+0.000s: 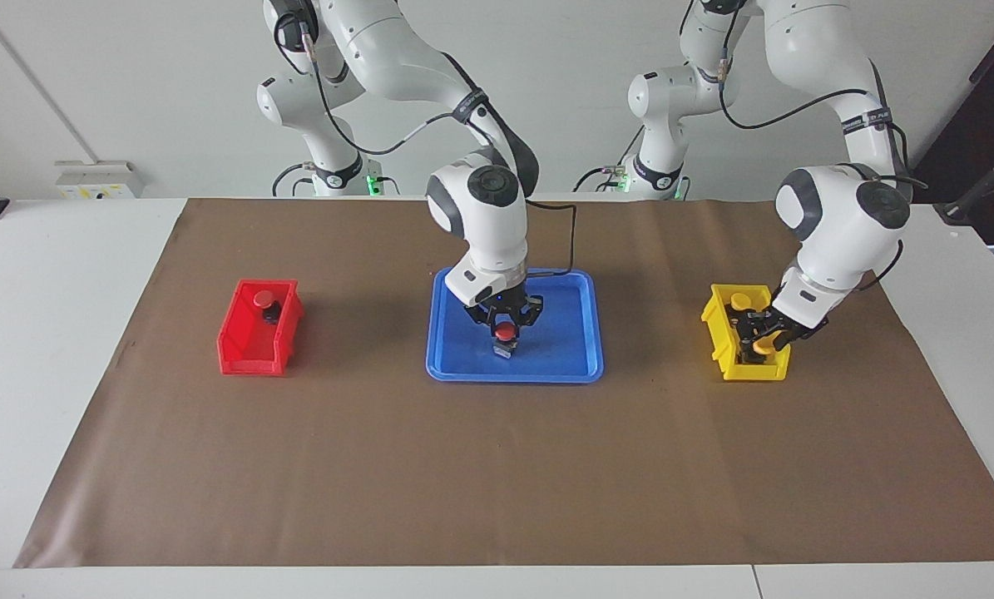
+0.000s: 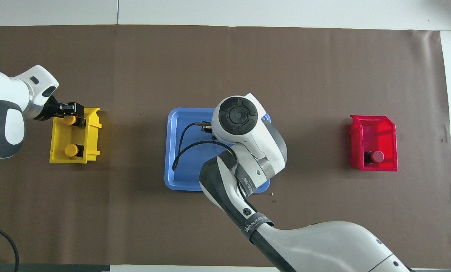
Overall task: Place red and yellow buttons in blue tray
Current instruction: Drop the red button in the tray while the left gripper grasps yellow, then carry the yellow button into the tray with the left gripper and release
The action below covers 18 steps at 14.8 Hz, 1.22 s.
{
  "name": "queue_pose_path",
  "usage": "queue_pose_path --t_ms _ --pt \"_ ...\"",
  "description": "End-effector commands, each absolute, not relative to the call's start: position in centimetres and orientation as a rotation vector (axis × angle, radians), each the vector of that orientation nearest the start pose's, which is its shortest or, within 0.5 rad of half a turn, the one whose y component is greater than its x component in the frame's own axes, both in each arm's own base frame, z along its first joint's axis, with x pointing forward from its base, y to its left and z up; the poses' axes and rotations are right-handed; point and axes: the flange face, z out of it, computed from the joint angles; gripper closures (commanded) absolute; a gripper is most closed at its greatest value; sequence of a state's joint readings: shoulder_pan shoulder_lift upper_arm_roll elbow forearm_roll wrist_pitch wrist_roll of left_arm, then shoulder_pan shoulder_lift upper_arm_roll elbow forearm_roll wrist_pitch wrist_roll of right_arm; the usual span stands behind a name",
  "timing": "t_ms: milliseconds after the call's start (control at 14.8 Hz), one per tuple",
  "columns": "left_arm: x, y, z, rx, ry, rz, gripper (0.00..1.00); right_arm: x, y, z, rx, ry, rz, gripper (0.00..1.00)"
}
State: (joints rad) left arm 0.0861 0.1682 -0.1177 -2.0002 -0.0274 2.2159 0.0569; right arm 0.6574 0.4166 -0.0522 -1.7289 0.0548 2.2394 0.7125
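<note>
My right gripper (image 1: pixel 505 331) is opening and letting go of a red button (image 1: pixel 506 332) in the middle of the blue tray (image 1: pixel 563 368). In the overhead view its wrist hides that button and much of the tray (image 2: pixel 176 151). My left gripper (image 1: pixel 760 341) reaches into the yellow bin (image 1: pixel 717 320) and is part open around a yellow button (image 1: pixel 763 346) at the bin's end farther from the robots; the gripper (image 2: pixel 74 115) and button (image 2: pixel 71 120) also show from overhead. A second yellow button (image 1: pixel 740 300) (image 2: pixel 71 150) sits in the bin's nearer end. A second red button (image 1: pixel 264 298) (image 2: pixel 378 156) sits in the red bin (image 1: pixel 243 349).
The red bin (image 2: pixel 372 124) stands toward the right arm's end of the table and the yellow bin (image 2: pixel 93 128) toward the left arm's end, with the tray between them. A brown mat (image 1: pixel 497 466) covers the table. A black cable (image 2: pixel 183 145) hangs over the tray.
</note>
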Motion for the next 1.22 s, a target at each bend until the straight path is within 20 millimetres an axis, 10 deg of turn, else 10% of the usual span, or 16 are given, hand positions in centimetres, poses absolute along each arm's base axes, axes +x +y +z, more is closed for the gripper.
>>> queue_pose_path --t_ms 0,135,271,609,812,1150 --pt "58.8 -1.4 38.1 -3.185 0.094 -0.108 0.34 54.8 38.6 37.1 -3.057 0.201 -0.139 0.00" --pt "58.7 -0.9 37.9 -3.185 0.081 -0.108 0.34 57.1 36.0 40.9 -3.119 0.207 -0.170 0.00" --pt "58.3 -0.7 37.4 -3.184 0.074 -0.093 0.34 58.4 29.3 45.4 -3.126 0.219 -0.158 0.00" --pt "57.5 -0.1 36.1 -3.182 0.055 -0.111 0.35 53.5 9.3 50.2 -3.128 0.054 0.004 0.00" --pt "57.9 0.1 36.0 -3.182 0.054 -0.123 0.98 50.7 0.9 49.0 -3.075 -0.075 0.048 0.00" --pt "60.6 -0.8 46.7 -3.194 0.077 0.060 0.99 49.4 -4.5 44.7 -3.075 -0.121 0.008 0.21"
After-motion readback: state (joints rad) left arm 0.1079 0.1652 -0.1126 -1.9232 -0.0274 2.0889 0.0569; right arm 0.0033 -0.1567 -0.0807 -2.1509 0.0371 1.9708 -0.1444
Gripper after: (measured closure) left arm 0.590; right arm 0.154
